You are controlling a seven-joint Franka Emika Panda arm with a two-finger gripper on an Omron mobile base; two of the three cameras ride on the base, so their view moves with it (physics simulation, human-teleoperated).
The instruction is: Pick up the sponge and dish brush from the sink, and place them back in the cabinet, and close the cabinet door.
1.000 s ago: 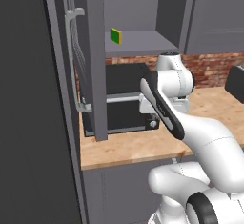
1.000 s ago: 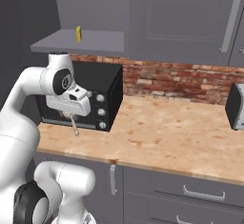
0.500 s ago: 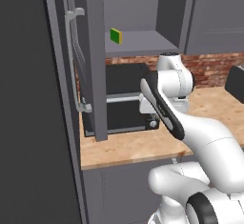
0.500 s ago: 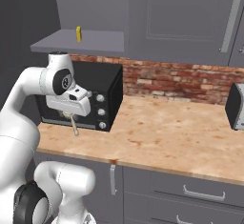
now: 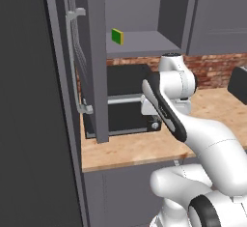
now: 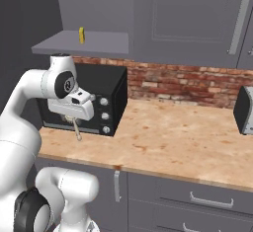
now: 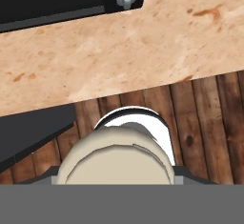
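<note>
The green and yellow sponge [image 5: 117, 36] [image 6: 81, 35] stands on the open cabinet's grey shelf [image 5: 144, 41] [image 6: 69, 44]. The cabinet door [image 5: 96, 66] stands swung open at the left, its silver bar handle [image 5: 72, 62] facing out. My gripper [image 6: 75, 121] hangs in front of the black toaster oven, pointing down over the counter's front edge, shut on the dish brush [image 6: 77, 130]. In the hand view the brush's round cream-white head [image 7: 114, 158] sits right under the camera between the fingertips. The sink is out of view.
The black toaster oven [image 5: 123, 100] [image 6: 101, 90] stands on the wood-grain countertop [image 6: 173, 137] under the cabinet. A dark toaster [image 6: 244, 110] sits at the far right. A tall dark unit [image 5: 29, 100] walls off the left. Brick backsplash runs behind.
</note>
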